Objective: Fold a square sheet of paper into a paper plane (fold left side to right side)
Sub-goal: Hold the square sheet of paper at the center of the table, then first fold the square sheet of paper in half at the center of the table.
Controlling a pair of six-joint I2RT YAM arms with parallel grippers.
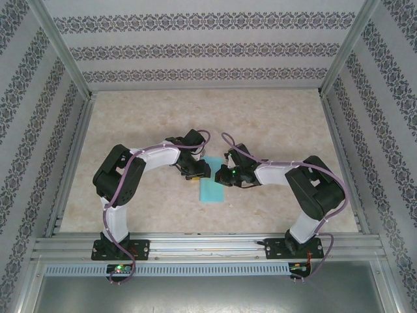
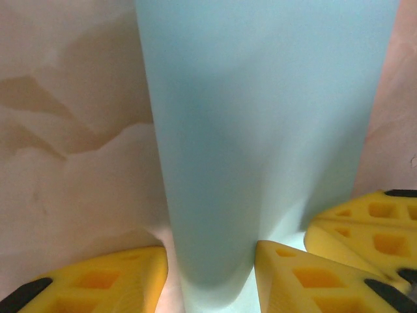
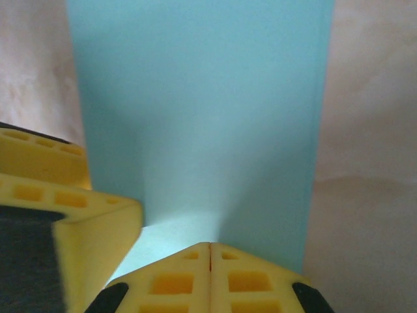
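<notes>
The square sheet of paper is turquoise and lies doubled over as a narrow strip on the table between the two arms. A paper plane is out of view. My left gripper is at the strip's left edge. In the left wrist view its yellow fingers stand apart, with the paper's rounded fold bulging between them. My right gripper is on the right side. In the right wrist view its tips are shut together and rest on the paper.
The beige table is walled by patterned panels on three sides. An aluminium rail with both arm bases runs along the near edge. A finger of the other gripper crowds in close beside the right one.
</notes>
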